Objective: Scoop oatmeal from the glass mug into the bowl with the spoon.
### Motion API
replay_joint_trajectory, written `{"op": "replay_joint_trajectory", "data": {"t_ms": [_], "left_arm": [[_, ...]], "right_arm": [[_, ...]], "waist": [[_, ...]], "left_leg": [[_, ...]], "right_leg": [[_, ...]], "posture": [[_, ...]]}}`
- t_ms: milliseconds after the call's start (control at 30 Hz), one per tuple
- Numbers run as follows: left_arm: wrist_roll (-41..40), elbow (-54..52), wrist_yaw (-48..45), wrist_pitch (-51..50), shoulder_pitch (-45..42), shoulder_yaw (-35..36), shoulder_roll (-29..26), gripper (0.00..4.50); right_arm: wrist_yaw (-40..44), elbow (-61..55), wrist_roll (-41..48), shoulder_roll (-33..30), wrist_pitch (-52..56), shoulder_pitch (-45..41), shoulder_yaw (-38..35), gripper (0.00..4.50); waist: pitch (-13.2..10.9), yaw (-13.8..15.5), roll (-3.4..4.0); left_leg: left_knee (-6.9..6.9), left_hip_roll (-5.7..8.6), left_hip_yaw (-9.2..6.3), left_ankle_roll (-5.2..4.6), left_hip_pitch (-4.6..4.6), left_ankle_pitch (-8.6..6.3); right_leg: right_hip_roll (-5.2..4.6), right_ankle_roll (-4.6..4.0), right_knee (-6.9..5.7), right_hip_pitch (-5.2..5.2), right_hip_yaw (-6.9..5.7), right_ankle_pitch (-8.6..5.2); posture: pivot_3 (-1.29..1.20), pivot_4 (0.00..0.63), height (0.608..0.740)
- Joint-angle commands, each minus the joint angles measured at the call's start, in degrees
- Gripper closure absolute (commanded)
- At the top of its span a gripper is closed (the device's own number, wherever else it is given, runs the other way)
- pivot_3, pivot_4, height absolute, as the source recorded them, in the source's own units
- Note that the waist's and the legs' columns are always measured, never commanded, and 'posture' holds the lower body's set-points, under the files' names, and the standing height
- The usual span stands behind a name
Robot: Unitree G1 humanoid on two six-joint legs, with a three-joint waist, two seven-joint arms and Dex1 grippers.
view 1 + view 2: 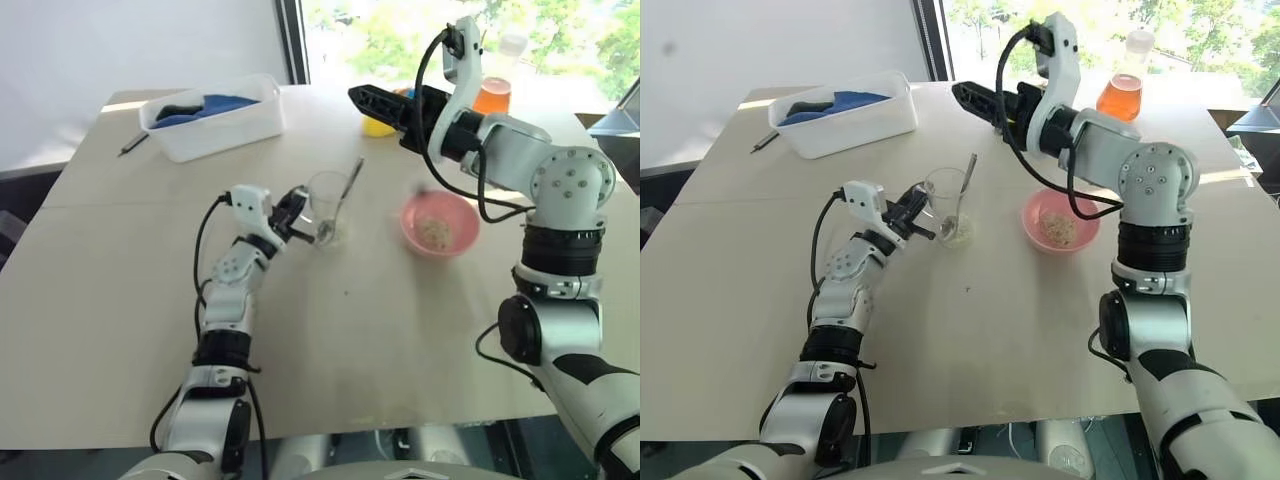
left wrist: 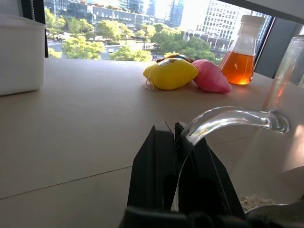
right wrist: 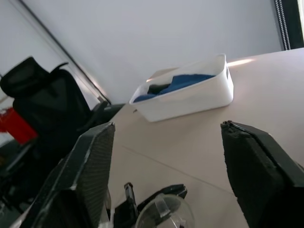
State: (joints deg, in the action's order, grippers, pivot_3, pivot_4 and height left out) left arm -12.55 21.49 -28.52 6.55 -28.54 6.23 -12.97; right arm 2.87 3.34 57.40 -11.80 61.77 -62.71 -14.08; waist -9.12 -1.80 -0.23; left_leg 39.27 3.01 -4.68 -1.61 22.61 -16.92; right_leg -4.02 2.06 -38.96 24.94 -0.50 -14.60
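The glass mug point(image 1: 325, 203) stands mid-table with the silver spoon point(image 1: 347, 192) leaning inside it, handle up. A little oatmeal point(image 2: 254, 202) lies at the mug's bottom. My left gripper point(image 1: 297, 215) is shut on the mug's clear handle point(image 2: 223, 118), seen close up in the left wrist view. To the right of the mug sits the pink bowl point(image 1: 415, 243) with a small heap of oatmeal point(image 1: 435, 232) in it. My right gripper point(image 1: 356, 95) hovers open and empty in the air beyond the mug and bowl, pointing left; its wrist view looks across the table at the white tub, with the mug point(image 3: 164, 209) at the bottom edge.
A white tub point(image 1: 215, 125) with blue cloth stands at the far left, a dark pen point(image 1: 133, 143) beside it. A flask of orange liquid point(image 1: 492, 95) and yellow point(image 2: 171, 73) and pink point(image 2: 211, 76) soft objects sit at the far edge by the window.
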Motion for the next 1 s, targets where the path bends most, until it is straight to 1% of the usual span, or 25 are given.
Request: {"op": "replay_joint_trajectory", "data": {"t_ms": [33, 200, 233, 267, 300, 333, 367, 433, 633, 900, 967, 1000], "left_arm": [[0.4, -1.4, 0.7, 1.6, 0.2, 0.1, 0.0, 4.50], [-0.2, -1.5, -0.6, -0.1, 0.2, -0.6, 0.0, 4.50], [-0.2, -1.7, -0.7, -0.4, 0.3, -0.7, -0.1, 3.72], [-0.2, -2.0, -0.9, -0.5, 0.4, -0.8, -0.1, 3.43], [-0.1, -2.1, -0.9, -0.4, 0.5, -0.9, 0.0, 2.80], [0.0, -2.1, -0.6, 0.4, 0.5, -0.7, 0.2, 2.53], [0.0, -2.1, -0.3, 1.0, 0.5, -0.5, 0.4, 2.01], [-0.4, -2.4, -0.6, 1.0, 0.7, -0.3, 0.4, 1.22], [-1.1, -6.0, -1.6, -0.6, 2.5, 0.1, -1.0, 1.22], [-2.8, -17.0, -3.4, -7.4, 9.1, 0.4, -4.9, 1.22], [-3.9, -20.4, -3.7, -9.8, 11.4, 0.9, -6.0, 1.22], [-4.7, -22.2, -4.1, -11.3, 12.6, 1.1, -6.7, 1.22]], "right_arm": [[-0.3, -1.2, 1.0, 0.5, -1.6, -2.3, -2.0, 0.95], [-0.6, -1.5, 1.1, 0.9, -1.8, -2.2, -2.7, 0.95], [-0.6, -1.6, 1.1, 0.9, -1.7, -2.2, -2.8, 0.79], [-0.6, -1.7, 1.1, 0.9, -1.6, -2.2, -2.9, 0.79], [-0.7, -1.7, 1.3, 1.0, -1.5, -2.1, -3.0, 0.79], [-0.6, -1.8, 1.5, 1.1, -1.4, -2.1, -3.0, 0.79], [-0.5, -1.9, 1.5, 1.1, -1.3, -2.0, -3.0, 0.79], [-0.4, -1.9, 1.5, 1.0, -1.3, -2.0, -3.0, 0.79], [-0.4, -2.2, 1.9, 0.7, -1.2, -1.8, -3.2, 0.79], [-0.1, -5.1, 3.8, -0.8, 0.4, 1.0, -3.9, 0.79], [1.1, -7.1, 4.0, -2.0, 0.5, 2.9, -3.9, 0.79], [3.4, -8.7, 2.9, -3.4, -0.6, 4.7, -3.0, 0.79]], "waist": [[0.0, -0.2, 0.00], [0.0, -0.4, 0.00], [0.0, -0.4, 0.00], [0.0, -0.4, 0.01], [0.0, -0.4, 0.00], [0.0, -0.4, 0.00], [0.0, -0.4, 0.00], [0.0, -0.4, 0.00], [0.0, -0.6, 0.01], [0.0, -0.5, 0.01], [0.0, -0.5, 0.02], [0.0, -0.5, 0.02]], "left_leg": [[0.00, 0.00, 0.00, 0.00, 0.00, 0.00], [0.00, 0.00, 0.01, 0.00, 0.00, 0.00], [0.00, 0.00, 0.01, 0.00, 0.00, 0.00], [0.00, 0.00, 0.01, 0.00, 0.00, 0.00], [0.00, 0.00, 0.01, 0.00, 0.00, 0.00], [0.00, 0.00, 0.01, 0.00, 0.00, 0.00], [0.00, 0.00, 0.01, 0.00, 0.00, 0.00], [0.00, 0.00, 0.01, 0.00, 0.00, 0.00], [0.00, 0.00, 0.01, 0.00, 0.00, 0.00], [-0.01, -0.01, 0.00, 0.00, 0.00, 0.00], [-0.01, -0.01, 0.00, 0.00, 0.00, 0.00], [-0.01, -0.01, 0.00, 0.00, 0.00, 0.00]], "right_leg": [[0.00, 0.00, 0.01, 0.00, 0.00, 0.00], [0.00, 0.00, -0.02, 0.00, 0.01, 0.00], [0.00, 0.00, -0.03, 0.00, 0.01, 0.00], [0.00, 0.00, -0.02, 0.00, 0.01, 0.00], [0.00, 0.00, -0.02, 0.00, 0.01, 0.00], [0.00, 0.00, -0.02, 0.00, 0.01, 0.00], [0.00, 0.00, -0.02, 0.00, 0.01, 0.00], [0.00, 0.00, -0.02, 0.00, 0.01, 0.00], [0.00, 0.00, -0.02, 0.00, 0.02, 0.00], [-0.01, 0.00, -0.01, 0.00, 0.03, 0.00], [-0.01, 0.00, 0.00, 0.00, 0.03, 0.00], [-0.01, 0.00, 0.00, 0.00, 0.03, 0.00]], "posture": [[0.00, 0.150, 0.740], [0.00, 0.150, 0.740], [0.00, 0.150, 0.740], [0.00, 0.150, 0.740], [0.00, 0.150, 0.740], [0.00, 0.150, 0.740], [0.00, 0.150, 0.740], [0.00, 0.150, 0.740], [0.00, 0.150, 0.740], [0.00, 0.150, 0.740], [0.00, 0.150, 0.740], [0.00, 0.150, 0.740]]}}
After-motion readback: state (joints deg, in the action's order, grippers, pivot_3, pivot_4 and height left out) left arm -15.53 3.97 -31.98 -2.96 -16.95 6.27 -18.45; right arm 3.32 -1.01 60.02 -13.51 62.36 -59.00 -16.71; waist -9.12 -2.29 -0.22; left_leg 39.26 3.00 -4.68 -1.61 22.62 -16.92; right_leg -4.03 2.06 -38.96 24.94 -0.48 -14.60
